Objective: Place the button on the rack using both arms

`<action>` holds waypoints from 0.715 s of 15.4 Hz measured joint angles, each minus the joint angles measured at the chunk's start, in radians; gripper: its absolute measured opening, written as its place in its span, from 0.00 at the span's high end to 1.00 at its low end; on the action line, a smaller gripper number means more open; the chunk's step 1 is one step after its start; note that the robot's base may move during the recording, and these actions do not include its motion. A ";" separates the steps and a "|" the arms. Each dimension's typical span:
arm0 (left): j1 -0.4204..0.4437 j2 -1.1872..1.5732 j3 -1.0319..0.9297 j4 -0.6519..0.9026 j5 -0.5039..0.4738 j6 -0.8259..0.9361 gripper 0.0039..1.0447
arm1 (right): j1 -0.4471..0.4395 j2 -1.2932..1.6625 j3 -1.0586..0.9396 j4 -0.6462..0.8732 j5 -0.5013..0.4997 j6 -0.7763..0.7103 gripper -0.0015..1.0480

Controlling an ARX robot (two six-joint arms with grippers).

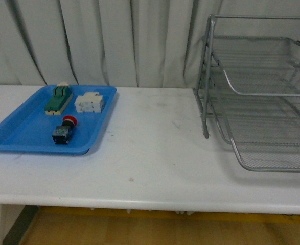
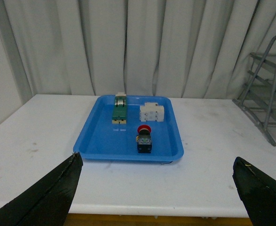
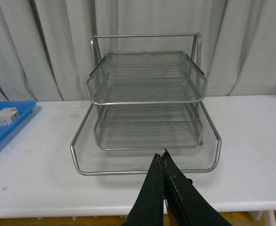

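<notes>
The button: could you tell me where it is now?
In the front view, the button lies in the blue tray at left, near the white block.

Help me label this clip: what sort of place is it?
Probably a lab test bench: a plain white table against a grey curtain, holding a blue tray with a red button and a wire-mesh rack.

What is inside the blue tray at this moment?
The blue tray holds three things: the button nearest the robot, and farther back a green-and-beige block and a white block side by side. The tray floor under each is covered.
</notes>
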 joint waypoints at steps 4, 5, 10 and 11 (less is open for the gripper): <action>0.033 0.223 0.082 -0.076 -0.080 -0.008 0.06 | 0.000 0.000 0.000 -0.002 0.000 0.000 0.60; 0.086 0.380 0.121 0.029 -0.006 -0.018 0.06 | 0.000 0.000 0.000 -0.002 0.000 0.000 0.48; 0.069 1.228 0.436 0.325 0.164 0.010 0.06 | 0.000 0.000 0.000 -0.002 0.000 0.000 0.06; 0.066 1.336 0.500 0.319 0.175 0.025 0.06 | 0.000 0.000 0.000 -0.002 0.000 0.000 0.07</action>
